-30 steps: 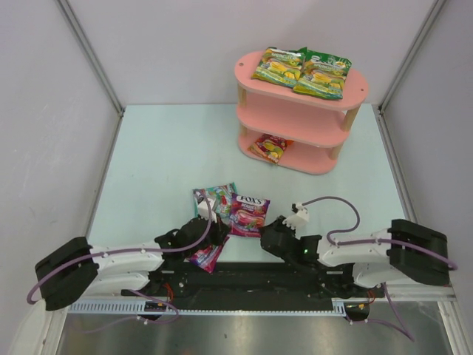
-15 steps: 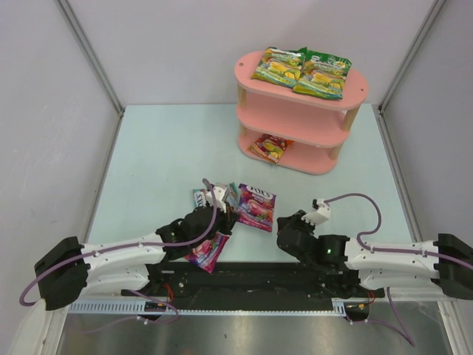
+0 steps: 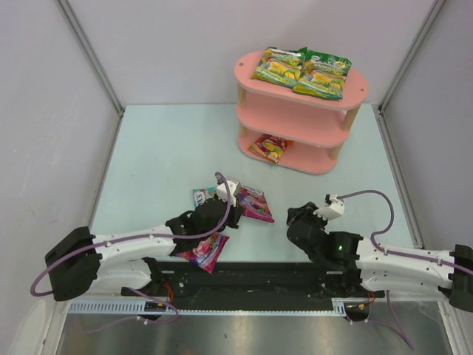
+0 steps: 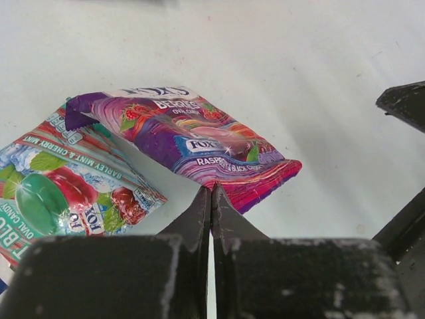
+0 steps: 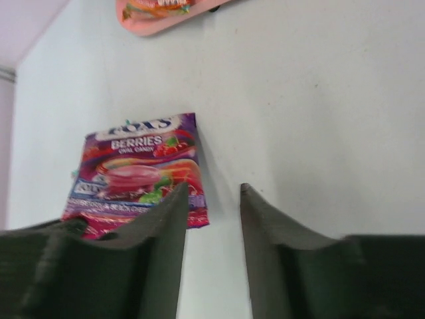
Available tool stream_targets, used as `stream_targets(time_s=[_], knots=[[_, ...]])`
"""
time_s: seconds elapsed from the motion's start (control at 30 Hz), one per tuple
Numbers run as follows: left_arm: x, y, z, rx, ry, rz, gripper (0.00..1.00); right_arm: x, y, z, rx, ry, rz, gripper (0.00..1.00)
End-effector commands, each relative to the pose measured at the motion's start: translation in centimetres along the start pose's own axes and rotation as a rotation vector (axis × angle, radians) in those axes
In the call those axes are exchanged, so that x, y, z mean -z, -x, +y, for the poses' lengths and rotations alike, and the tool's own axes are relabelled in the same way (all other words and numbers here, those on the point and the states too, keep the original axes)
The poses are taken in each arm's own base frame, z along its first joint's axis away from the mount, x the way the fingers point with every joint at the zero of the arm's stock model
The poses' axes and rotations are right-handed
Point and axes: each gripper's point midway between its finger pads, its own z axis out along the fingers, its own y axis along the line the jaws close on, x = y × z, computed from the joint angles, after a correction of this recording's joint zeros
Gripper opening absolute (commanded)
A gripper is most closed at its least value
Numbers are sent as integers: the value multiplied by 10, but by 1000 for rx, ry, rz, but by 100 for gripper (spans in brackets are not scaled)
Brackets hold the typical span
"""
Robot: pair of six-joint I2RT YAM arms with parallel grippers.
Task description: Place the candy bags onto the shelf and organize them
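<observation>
A purple berries candy bag (image 3: 255, 203) (image 4: 186, 143) (image 5: 139, 173) hangs bent from my left gripper, off the table. My left gripper (image 3: 235, 214) (image 4: 212, 189) is shut, with that bag's near edge pinched between its tips. A teal candy bag (image 3: 201, 196) (image 4: 60, 193) lies just left of it, and a magenta one (image 3: 205, 251) sits under my left arm. My right gripper (image 3: 295, 216) (image 5: 212, 189) is open and empty, just right of the purple bag. The pink shelf (image 3: 355, 92) holds two green-yellow bags (image 3: 301, 70) on top and an orange-red bag (image 3: 270, 147) on its bottom board.
White walls with metal corner posts (image 3: 92, 55) close in the table on the left, back and right. The shelf's middle board (image 3: 295, 118) is bare. A black rail (image 3: 244, 281) runs along the near edge between the arm bases.
My left gripper moved up and forward, staying shut, and the purple bag came up with it. My right arm swung right and forward, and its jaws opened.
</observation>
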Motion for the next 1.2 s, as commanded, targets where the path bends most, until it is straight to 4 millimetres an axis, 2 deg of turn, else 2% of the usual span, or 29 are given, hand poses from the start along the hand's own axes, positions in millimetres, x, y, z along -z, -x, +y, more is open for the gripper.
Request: stream_targets(time_s=[0.0,0.1,0.2,0.23,0.33,0.47,0.63,0.67,0.8,1.03,1.07,1.17], knots=[[2,6,-3,48,-22,-50,0,-1,-3,7,19,23,46,56],[8,-8,1,93,-26,-39,0,-7,-22,16,-42,70,131,63],[14,-34,14,139,8,5,0,-13,-42,21,-67,98,211,66],[17,-52,22,146,27,38,0,-17,-50,18,-46,85,231,66],[21,-82,33,188,57,91,0,-18,-66,28,-31,118,294,70],[20,-113,40,205,90,175,0,-28,-95,19,16,69,367,70],[15,-124,38,224,88,210,0,-32,-113,33,15,58,419,70],[14,-124,37,227,86,211,0,-31,-121,28,36,37,436,70],[12,-123,34,235,73,211,0,-29,-133,31,33,41,453,70],[11,-117,31,232,67,202,0,-24,-130,26,2,-5,415,66],[11,-117,31,234,66,203,0,-22,-129,17,15,-36,403,65],[10,-114,27,238,53,201,0,-22,-123,13,-10,-61,333,63]])
